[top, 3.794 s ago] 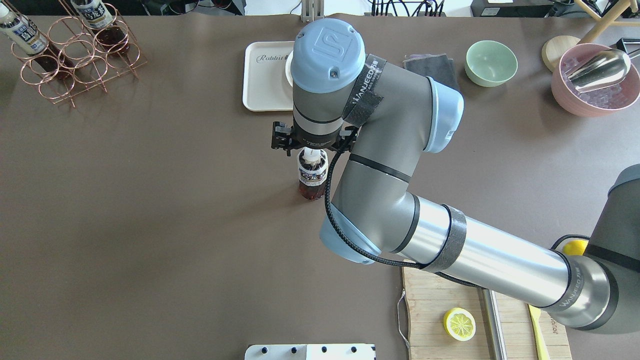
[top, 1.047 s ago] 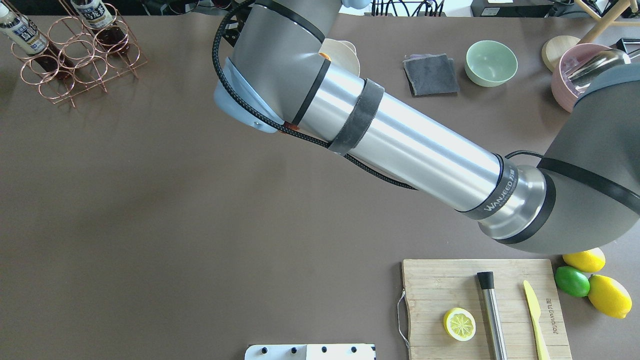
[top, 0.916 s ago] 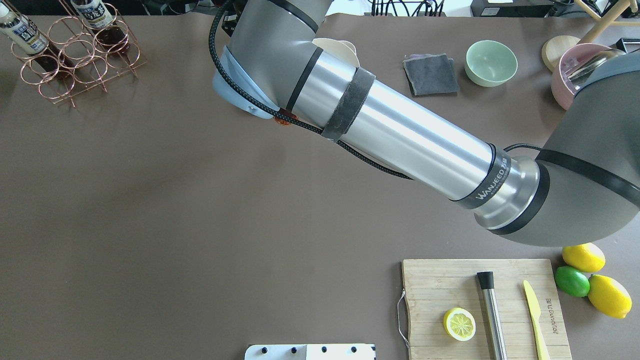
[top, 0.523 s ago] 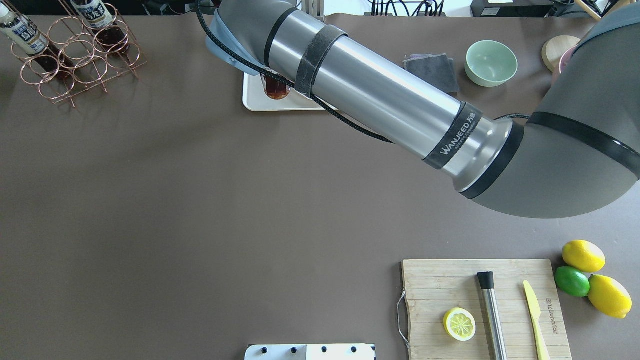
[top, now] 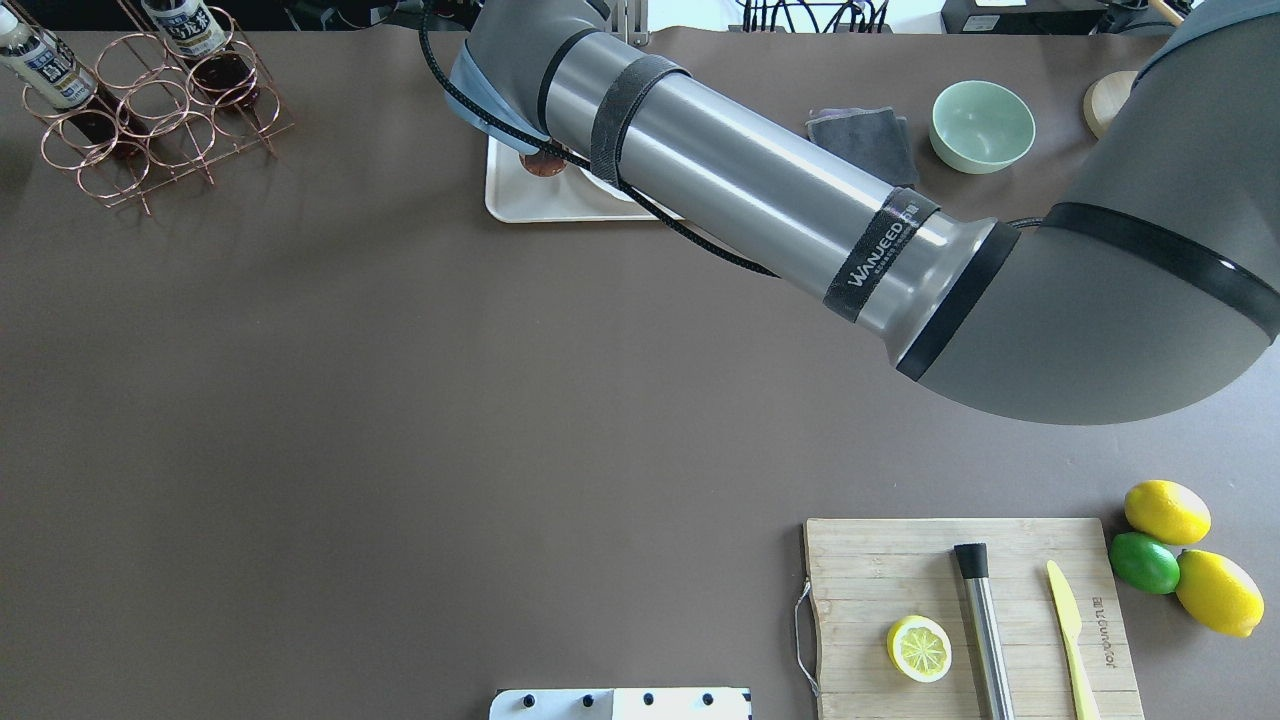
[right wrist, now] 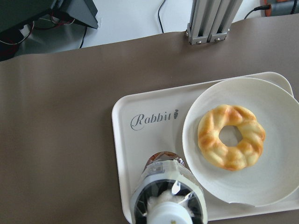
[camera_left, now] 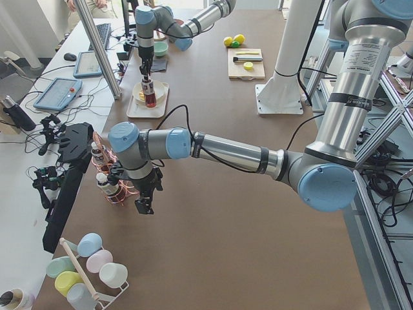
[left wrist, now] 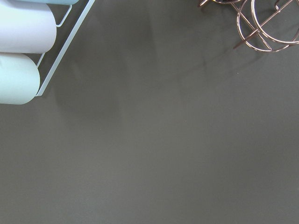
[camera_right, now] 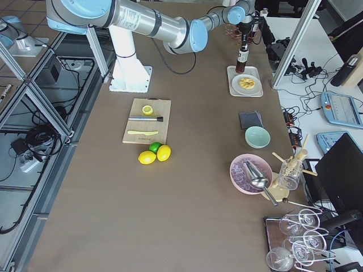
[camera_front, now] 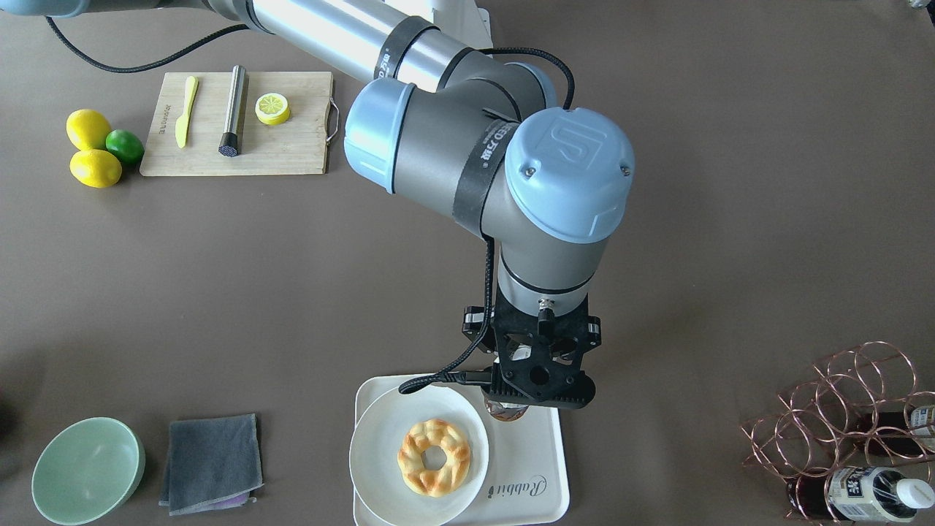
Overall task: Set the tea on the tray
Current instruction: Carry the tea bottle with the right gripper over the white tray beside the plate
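Although the tea [right wrist: 164, 186] hangs upright over the tray [right wrist: 140, 154], at the bare part just beside the round plate [right wrist: 280, 154] with the ring doughnut [right wrist: 231, 136], we cannot tell if its bottom touches, so we judge that only setting down and releasing are left. The right gripper [camera_front: 537, 391] seems to pinch the tea at its neck; for the left gripper [camera_left: 143, 197] we cannot tell. We see clear, smooth plastic around dark red-brown liquid with 1 white cap, and a glossy cream tray with rounded corners and raised rim.

tea [right wrist: 167, 189]: red-brown, white cap | tray [right wrist: 131, 158]: cream, grey script | donut [right wrist: 210, 140]: golden-yellow
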Motion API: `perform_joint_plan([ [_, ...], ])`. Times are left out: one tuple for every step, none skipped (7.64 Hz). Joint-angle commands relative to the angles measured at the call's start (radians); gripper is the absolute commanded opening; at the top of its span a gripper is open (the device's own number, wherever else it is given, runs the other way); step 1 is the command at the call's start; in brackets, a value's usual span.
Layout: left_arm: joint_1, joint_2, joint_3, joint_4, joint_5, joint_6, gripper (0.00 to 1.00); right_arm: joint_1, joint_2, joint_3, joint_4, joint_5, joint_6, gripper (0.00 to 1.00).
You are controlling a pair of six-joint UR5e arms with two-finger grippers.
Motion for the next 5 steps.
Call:
perform_joint_plan([
  [0.001,-0.021,0.018,-0.001,0.0,-0.002,0.98,-0.003,0.003,-0.054,0.086,-0.046,-0.002,0.0],
  [0.001,-0.023,0.018,-0.001,0.0,0.0,0.98,-0.003,0.004,-0.054,0.086,-0.055,-0.003,0.0],
  [0.003,-0.023,0.023,-0.001,0.0,-0.002,0.98,-0.008,0.004,-0.055,0.092,-0.063,-0.003,0.0],
  [0.003,-0.03,0.032,-0.003,0.0,0.0,0.98,-0.014,0.004,-0.066,0.115,-0.069,-0.002,0.0],
  [0.003,-0.034,0.038,-0.003,0.0,0.0,0.98,-0.027,0.007,-0.066,0.119,-0.088,-0.002,0.0],
])
